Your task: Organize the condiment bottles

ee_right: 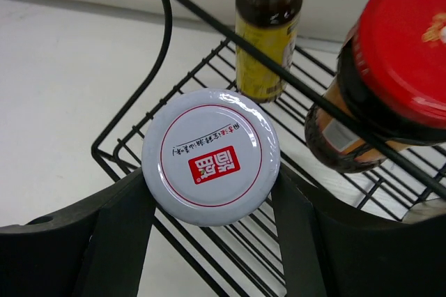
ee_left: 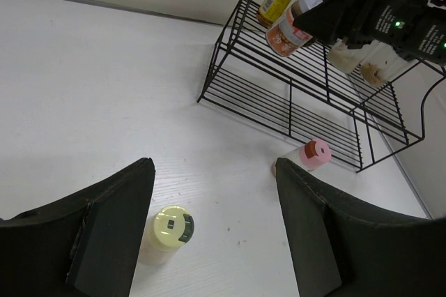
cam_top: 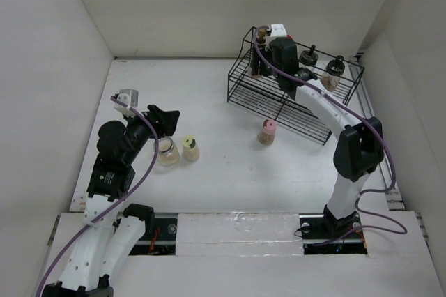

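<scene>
My right gripper [ee_right: 211, 189] is shut on a jar with a bluish-white lid [ee_right: 211, 156] and holds it over the top shelf of the black wire rack [cam_top: 279, 98]. It also shows in the top view [cam_top: 269, 60]. On that shelf stand a brown-capped bottle with a yellow label [ee_right: 267, 32] and a red-capped jar [ee_right: 390, 81]. My left gripper [ee_left: 212, 168] is open and empty above the table. A pale-yellow-capped bottle [ee_left: 173, 229] stands below and between its fingers, a clear jar [cam_top: 168, 151] beside it. A pink-capped bottle [cam_top: 267, 131] stands in front of the rack.
Two black-capped bottles [cam_top: 311, 56] [cam_top: 334, 67] stand on the rack's right end. The rack sits at the back right near the white walls. The right arm [cam_top: 355, 147] reaches over the rack's front. The rack's lower shelf [ee_left: 293, 105] shows bare wire.
</scene>
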`<state>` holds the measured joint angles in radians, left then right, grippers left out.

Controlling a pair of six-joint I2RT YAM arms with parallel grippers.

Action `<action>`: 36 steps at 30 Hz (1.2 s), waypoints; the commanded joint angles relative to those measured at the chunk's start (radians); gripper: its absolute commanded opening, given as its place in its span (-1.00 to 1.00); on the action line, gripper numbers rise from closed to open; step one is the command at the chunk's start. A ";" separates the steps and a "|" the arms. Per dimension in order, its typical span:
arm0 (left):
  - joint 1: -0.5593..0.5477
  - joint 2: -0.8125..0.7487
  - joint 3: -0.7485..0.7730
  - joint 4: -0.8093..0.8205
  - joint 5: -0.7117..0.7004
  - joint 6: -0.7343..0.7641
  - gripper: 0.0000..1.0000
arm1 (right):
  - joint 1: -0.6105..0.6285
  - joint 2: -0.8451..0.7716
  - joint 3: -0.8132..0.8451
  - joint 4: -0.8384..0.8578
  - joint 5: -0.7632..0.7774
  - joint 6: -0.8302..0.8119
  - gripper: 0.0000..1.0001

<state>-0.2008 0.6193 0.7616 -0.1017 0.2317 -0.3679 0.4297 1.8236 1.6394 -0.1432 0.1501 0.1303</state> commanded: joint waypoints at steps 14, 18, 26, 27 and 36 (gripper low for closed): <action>0.006 0.007 0.018 0.036 0.012 0.003 0.32 | 0.043 0.014 0.060 0.100 0.022 -0.003 0.61; 0.006 0.007 0.018 0.036 0.012 0.003 0.32 | 0.063 -0.049 0.060 0.091 0.022 -0.003 0.72; 0.006 0.007 0.018 0.036 0.012 0.003 0.32 | 0.133 -0.323 -0.120 0.073 0.135 0.003 0.29; 0.006 0.007 0.018 0.036 0.012 0.003 0.32 | 0.148 -0.361 -0.221 0.073 0.156 0.014 -0.14; 0.006 -0.003 0.018 0.036 0.012 0.003 0.32 | 0.184 -0.619 -0.798 0.050 0.215 0.150 0.59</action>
<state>-0.2008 0.6254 0.7616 -0.1017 0.2317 -0.3679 0.6094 1.1694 0.9413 -0.0448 0.3393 0.2153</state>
